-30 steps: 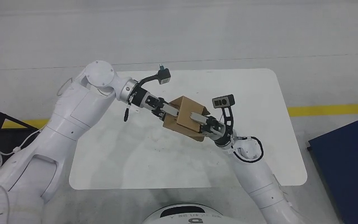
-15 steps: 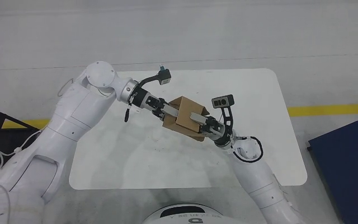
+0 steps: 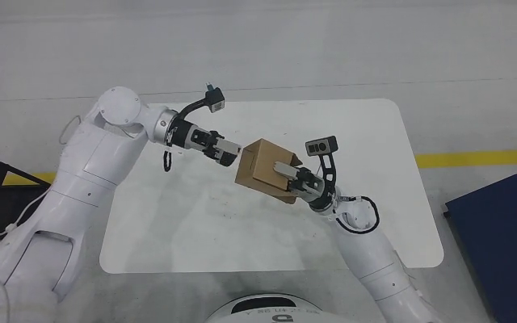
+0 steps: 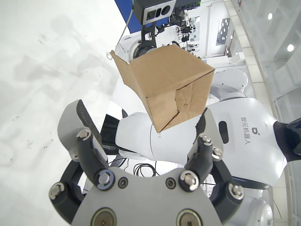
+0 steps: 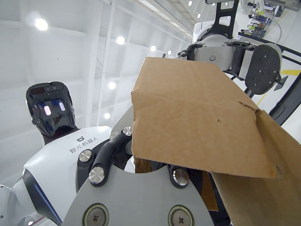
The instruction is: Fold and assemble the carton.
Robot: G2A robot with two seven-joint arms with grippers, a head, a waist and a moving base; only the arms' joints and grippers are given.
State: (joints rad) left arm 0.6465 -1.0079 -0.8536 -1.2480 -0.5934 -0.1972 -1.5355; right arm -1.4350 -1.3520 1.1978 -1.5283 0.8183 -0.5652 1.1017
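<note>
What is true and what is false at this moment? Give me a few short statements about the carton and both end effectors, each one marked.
1. The left end effector is clamped on the carton. False: its fingers are spread open and it sits apart from the carton, with a gap between them.
2. The right end effector grips the carton. True.
3. The carton is a flat, unfolded sheet. False: it is opened up into a box shape.
4. In the top view the carton is over the white table. True.
</note>
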